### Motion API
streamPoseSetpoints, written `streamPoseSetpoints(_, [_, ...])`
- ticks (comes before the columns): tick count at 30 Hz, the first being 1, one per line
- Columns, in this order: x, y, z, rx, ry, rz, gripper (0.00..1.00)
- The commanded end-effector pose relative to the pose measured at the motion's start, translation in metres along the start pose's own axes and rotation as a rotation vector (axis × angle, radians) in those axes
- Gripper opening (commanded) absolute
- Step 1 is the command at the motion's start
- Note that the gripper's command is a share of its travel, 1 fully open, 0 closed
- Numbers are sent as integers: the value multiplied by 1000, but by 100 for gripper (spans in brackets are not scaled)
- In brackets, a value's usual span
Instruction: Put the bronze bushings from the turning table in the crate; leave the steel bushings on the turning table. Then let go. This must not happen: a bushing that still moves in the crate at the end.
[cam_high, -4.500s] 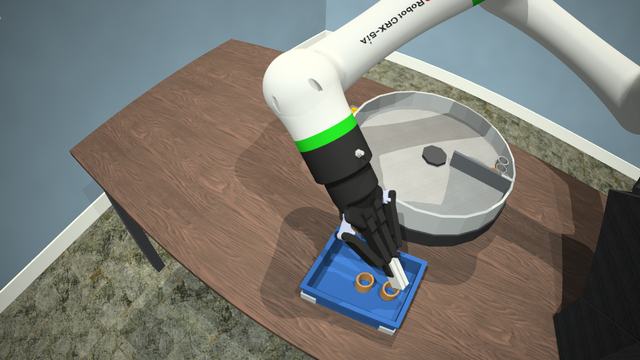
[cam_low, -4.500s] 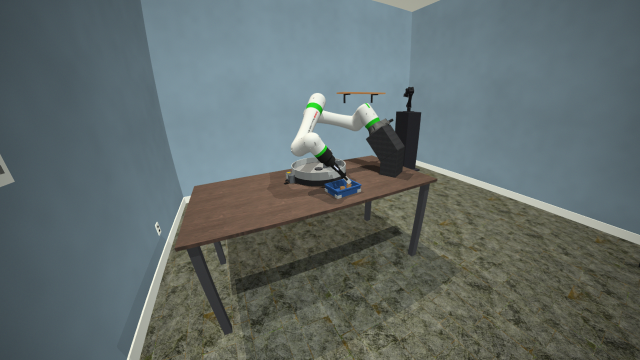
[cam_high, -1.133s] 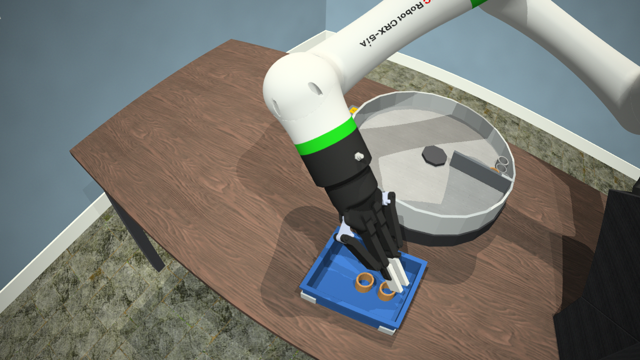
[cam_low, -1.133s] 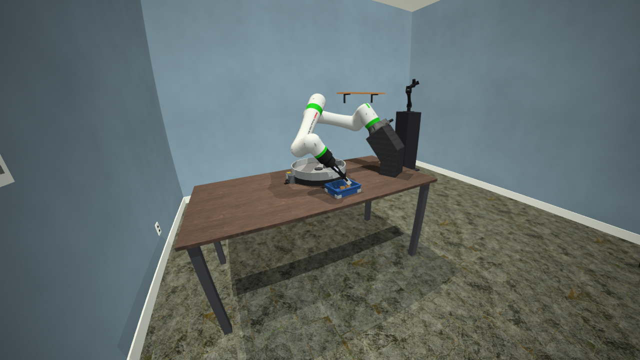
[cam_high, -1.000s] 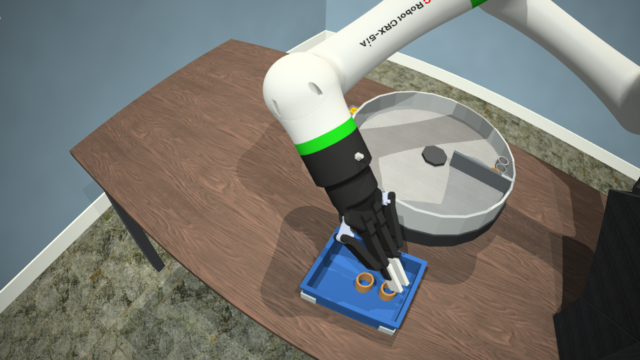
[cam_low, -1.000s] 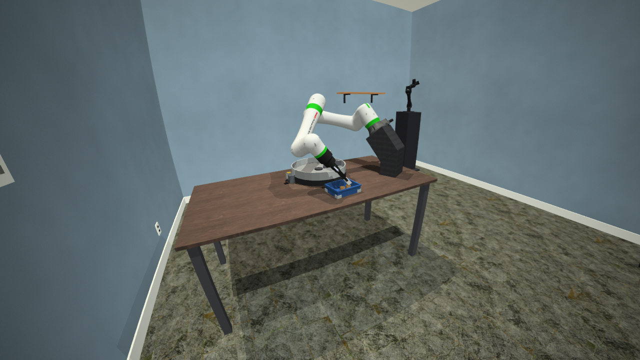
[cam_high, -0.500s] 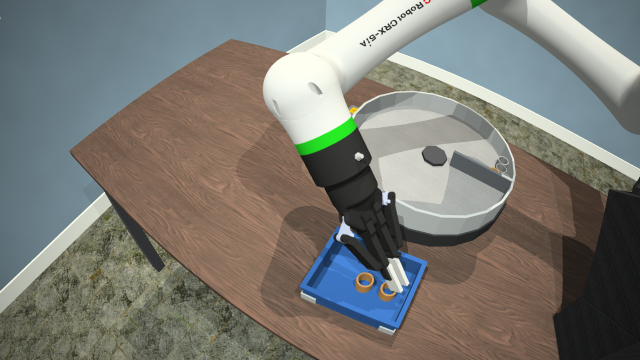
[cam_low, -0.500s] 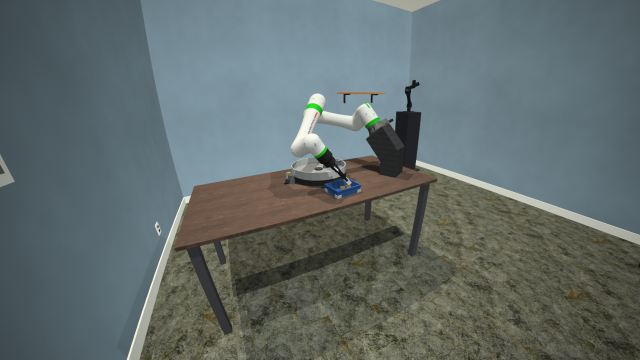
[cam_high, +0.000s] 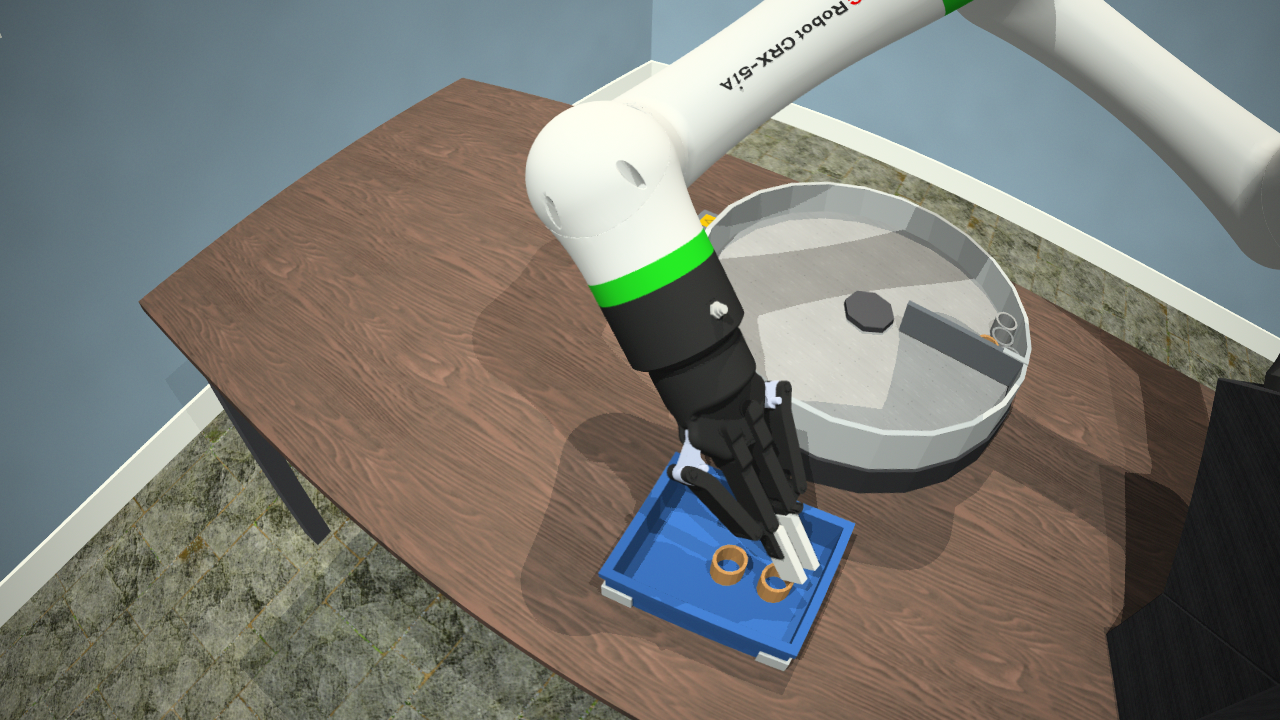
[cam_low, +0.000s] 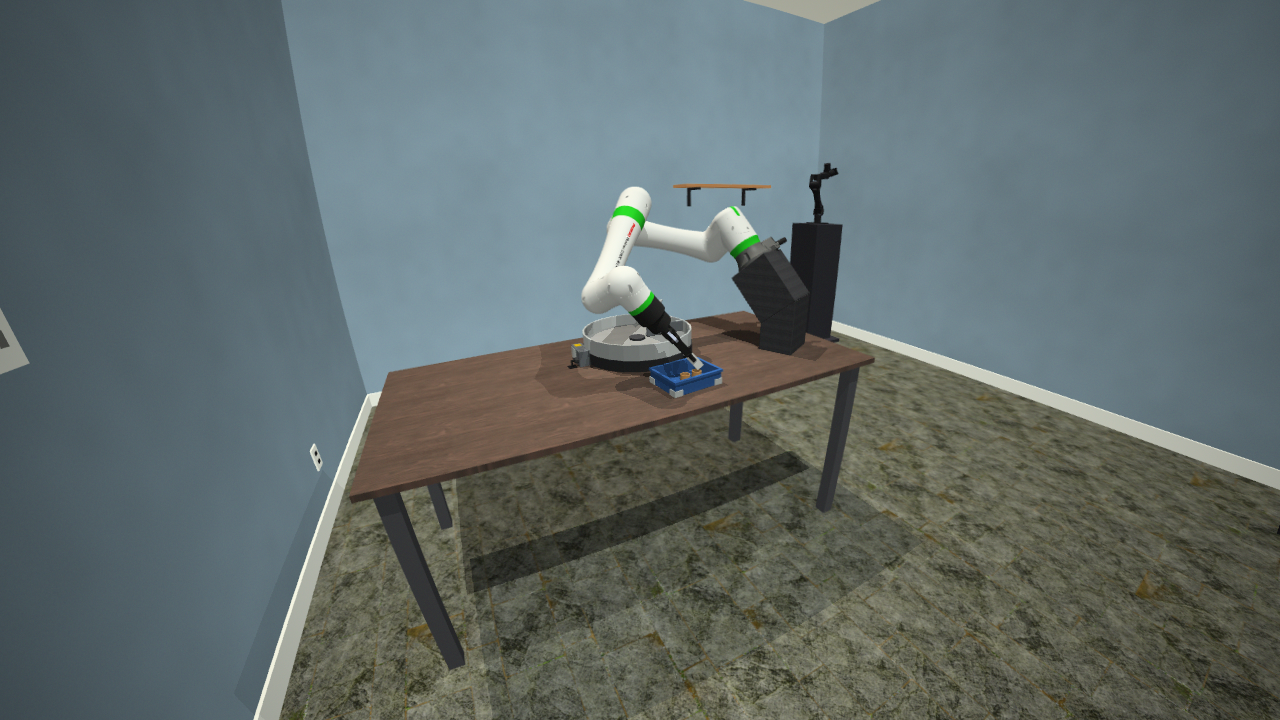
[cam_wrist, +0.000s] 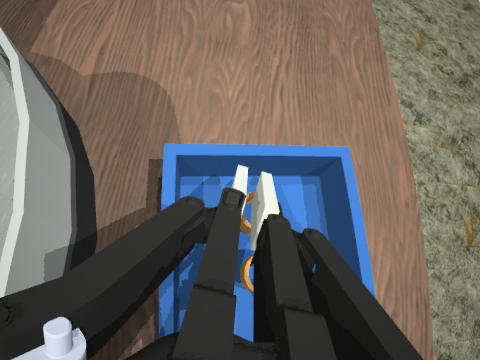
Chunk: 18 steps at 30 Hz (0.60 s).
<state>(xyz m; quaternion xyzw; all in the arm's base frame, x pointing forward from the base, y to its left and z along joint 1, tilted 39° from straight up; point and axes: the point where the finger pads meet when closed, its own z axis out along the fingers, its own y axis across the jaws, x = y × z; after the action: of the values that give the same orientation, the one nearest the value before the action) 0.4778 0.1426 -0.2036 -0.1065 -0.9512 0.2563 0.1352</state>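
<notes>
My gripper (cam_high: 806, 573) (cam_low: 698, 365) (cam_wrist: 249, 185) is open by a narrow gap, with nothing held. Its white fingertips are low in the blue crate (cam_high: 698, 618) (cam_low: 687, 386) (cam_wrist: 255, 150). One bronze bushing (cam_high: 773, 594) (cam_wrist: 246, 228) stands in the crate beside and partly behind the fingertips. Another bronze bushing (cam_high: 728, 579) (cam_wrist: 245, 275) stands nearby, partly hidden by a finger in the wrist view. On the turning table (cam_high: 823, 376) (cam_low: 637, 354) (cam_wrist: 47, 150), two steel bushings (cam_high: 1006, 312) lie by the wall. A bronze bit (cam_high: 988, 339) shows beside them, mostly hidden behind the divider.
The grey divider (cam_high: 957, 344) runs from near the dark hub (cam_high: 869, 309) to the turning table's raised rim. That rim stands close behind the crate. The wooden table's front edge (cam_high: 483, 617) is near the crate. The dark robot pedestal (cam_high: 1199, 555) (cam_low: 774, 300) is to the right.
</notes>
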Motion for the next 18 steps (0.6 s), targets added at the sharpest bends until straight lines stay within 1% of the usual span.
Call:
streamPoseSetpoints(1, [1, 0, -1, 0, 0, 0, 7])
streamPoseSetpoints(7, [12, 0, -15, 0, 0, 0, 7])
streamPoseSetpoints(16, [39, 0, -47, 0, 0, 0, 7])
streamPoseSetpoints(18, [39, 0, -47, 0, 0, 0, 7])
